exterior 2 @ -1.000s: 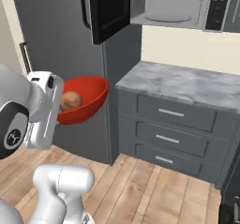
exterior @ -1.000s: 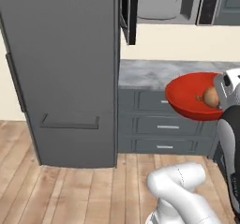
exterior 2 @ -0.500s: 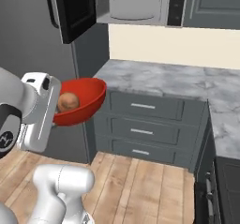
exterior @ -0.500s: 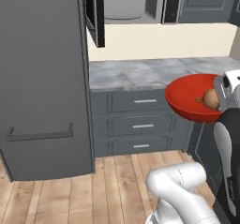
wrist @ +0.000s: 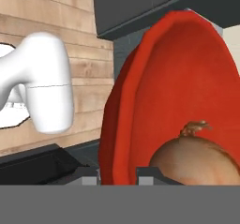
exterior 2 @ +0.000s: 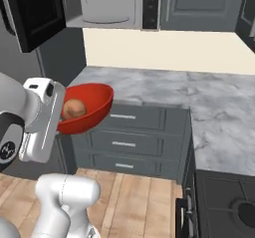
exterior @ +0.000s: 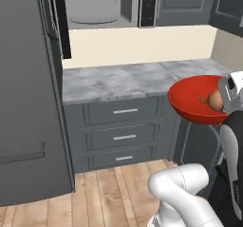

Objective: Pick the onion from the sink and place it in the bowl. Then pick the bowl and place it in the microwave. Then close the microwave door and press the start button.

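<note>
The red bowl [exterior: 192, 102] hangs in the air at counter height, tilted, with my gripper [exterior: 224, 106] shut on its rim. The onion [exterior: 215, 99] lies inside it against the gripper side. From the right base view the bowl [exterior 2: 94, 105] holds the onion [exterior 2: 73, 109] next to my gripper [exterior 2: 61, 118]. In the hand view the bowl's rim [wrist: 123, 101] sits between the fingertips [wrist: 92, 174] of the gripper [wrist: 117, 175], the onion [wrist: 197, 160] close by. The microwave [exterior: 95, 5] is up above the counter, its door [exterior: 59, 19] swung open to the left. Microwave [exterior 2: 107, 3] and open door [exterior 2: 32, 13] are at the top.
A grey marble counter [exterior: 123, 79] over three drawers [exterior: 124, 137] lies ahead below the microwave. A tall dark grey cabinet [exterior: 23, 102] stands at the left. The counter [exterior 2: 164, 90] turns a corner toward a black stove [exterior 2: 229, 202]. The wooden floor [exterior: 109, 193] lies in front.
The whole scene has slid left as the base moved; the microwave and counter are now ahead. The bowl with the onion stays held in the same place in the gripper.
</note>
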### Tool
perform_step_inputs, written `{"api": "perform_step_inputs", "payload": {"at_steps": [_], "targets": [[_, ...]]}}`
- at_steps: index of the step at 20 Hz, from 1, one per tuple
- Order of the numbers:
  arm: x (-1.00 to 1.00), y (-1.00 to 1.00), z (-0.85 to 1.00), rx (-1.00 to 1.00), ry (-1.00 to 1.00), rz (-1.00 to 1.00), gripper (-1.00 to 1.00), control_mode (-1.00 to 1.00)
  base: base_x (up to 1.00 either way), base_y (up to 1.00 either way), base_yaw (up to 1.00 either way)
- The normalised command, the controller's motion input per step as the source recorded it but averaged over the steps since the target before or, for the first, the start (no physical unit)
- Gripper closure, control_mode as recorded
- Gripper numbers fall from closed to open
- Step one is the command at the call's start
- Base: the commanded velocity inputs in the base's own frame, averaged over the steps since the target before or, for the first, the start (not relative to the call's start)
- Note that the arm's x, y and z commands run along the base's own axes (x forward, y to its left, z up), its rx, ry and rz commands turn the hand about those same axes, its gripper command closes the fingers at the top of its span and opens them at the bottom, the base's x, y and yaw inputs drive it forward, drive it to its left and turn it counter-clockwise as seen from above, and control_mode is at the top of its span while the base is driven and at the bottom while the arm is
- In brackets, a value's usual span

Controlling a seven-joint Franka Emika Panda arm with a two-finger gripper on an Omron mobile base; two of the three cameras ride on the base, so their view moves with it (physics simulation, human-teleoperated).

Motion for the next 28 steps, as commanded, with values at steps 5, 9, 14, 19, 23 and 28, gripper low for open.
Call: {"api": "perform_step_inputs", "payload": {"at_steps": [5,9,14,19,23,28], "targets": [[0.0,0.0,0.0,0.0,0.0,0.0,1.0,1.0,1.0,0.07,-0.19],[0.0,0.0,0.0,0.0,0.0,0.0,1.0,1.0,0.86,0.36,-0.08],[0.0,0.0,0.0,0.0,0.0,0.0,1.0,1.0,0.6,0.29,-0.06],[0.0,0.0,0.0,0.0,0.0,0.0,1.0,1.0,0.63,0.42,-0.02],[0.0,0.0,0.0,0.0,0.0,0.0,1.0,1.0,0.39,0.33,0.0],[0.0,0.0,0.0,0.0,0.0,0.0,1.0,1.0,0.12,0.24,0.0]]}}
